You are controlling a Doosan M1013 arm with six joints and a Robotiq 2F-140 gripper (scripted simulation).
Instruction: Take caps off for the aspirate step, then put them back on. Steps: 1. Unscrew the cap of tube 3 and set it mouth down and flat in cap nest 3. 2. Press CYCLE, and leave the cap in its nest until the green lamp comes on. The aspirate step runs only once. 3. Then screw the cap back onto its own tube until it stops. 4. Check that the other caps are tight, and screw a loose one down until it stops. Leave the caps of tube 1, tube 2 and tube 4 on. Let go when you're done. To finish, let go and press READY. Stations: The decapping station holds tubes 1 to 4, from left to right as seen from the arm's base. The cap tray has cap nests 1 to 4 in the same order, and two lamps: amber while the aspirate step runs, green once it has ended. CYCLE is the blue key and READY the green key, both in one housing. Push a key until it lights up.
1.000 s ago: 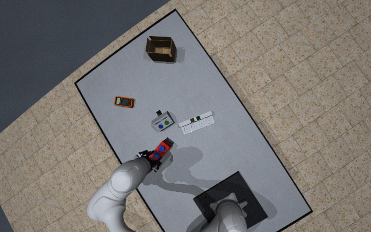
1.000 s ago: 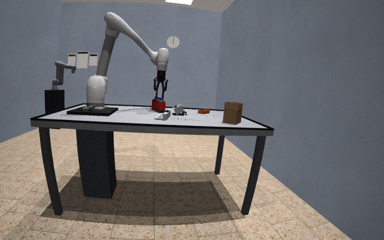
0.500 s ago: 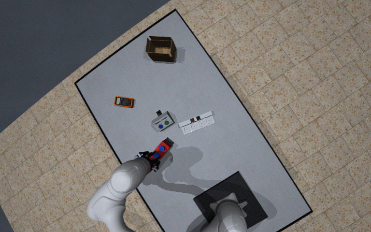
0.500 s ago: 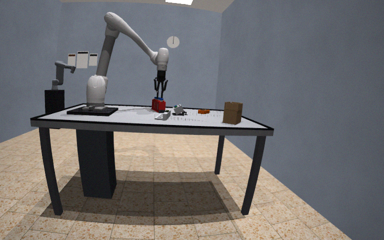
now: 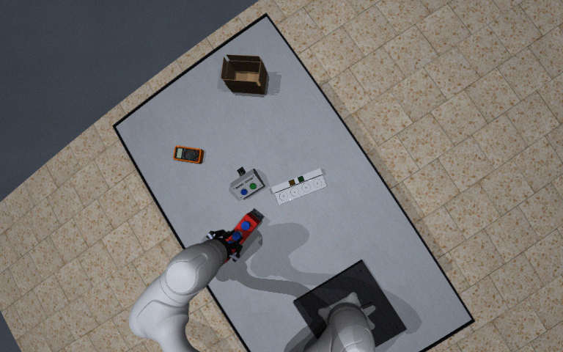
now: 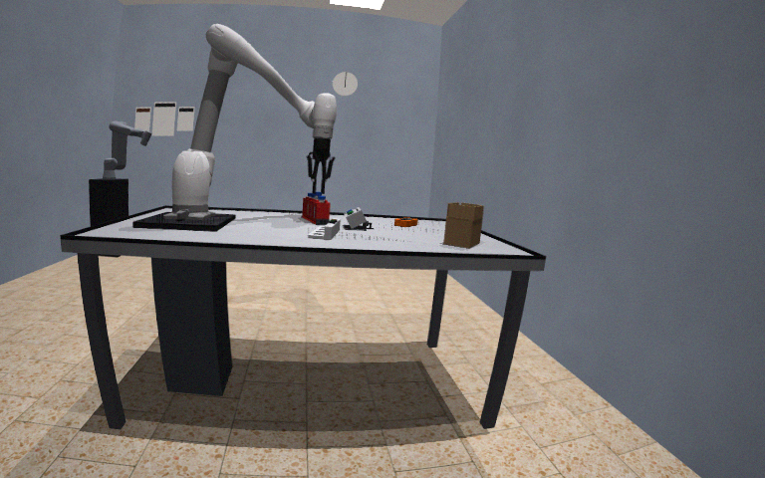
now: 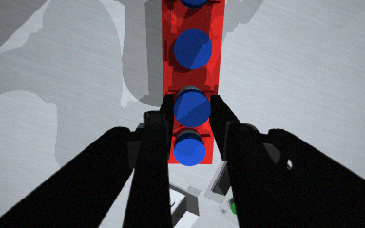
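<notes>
Gripper (image 7: pixel 191 100) is down over the red decapping station (image 7: pixel 215 57), fingers narrow, pads pressed on either side of the cap of tube 3 (image 7: pixel 192 108), which sits screwed on its tube in the rack. That looks like a grip.

It's a small, hard, smooth round cap, light and likely slippery. Best to hold it squarely across its width, low on the side wall, so the twist doesn't skid.

It's tight quarters: the cap of tube 4 (image 7: pixel 189 149) sits just behind the fingers and the cap of tube 2 (image 7: pixel 192 48) just ahead, both in line along the rack. Neither must be nudged, so the way out is straight up.

The key housing (image 5: pixel 248 181) and cap tray (image 5: pixel 311 175) lie beyond the tube 4 end. The multimeter (image 5: pixel 188 154) and cardboard box (image 5: pixel 244 74) lie well apart, out of the way.
</notes>
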